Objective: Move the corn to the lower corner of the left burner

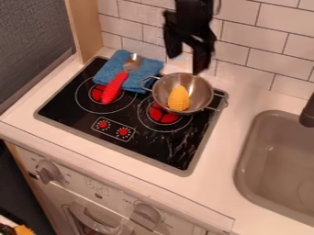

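My black gripper [186, 60] hangs at the top of the camera view, above the back rim of a metal pot, its two fingers spread open with nothing between them. Inside the pot [199, 94] lies the yellow corn [178, 99], below the gripper and toward the pot's front side. The pot stands over the back part of the right burner. The left burner [96, 93] is partly covered by a red-handled spoon and a blue cloth.
The spoon [114, 87] rests across the blue cloth [144, 72] at the stove's back left. Burner knobs [113, 128] are printed near the stove's front. A sink [279, 160] with a dark faucet [308, 112] lies right; a tiled wall [239, 55] stands behind.
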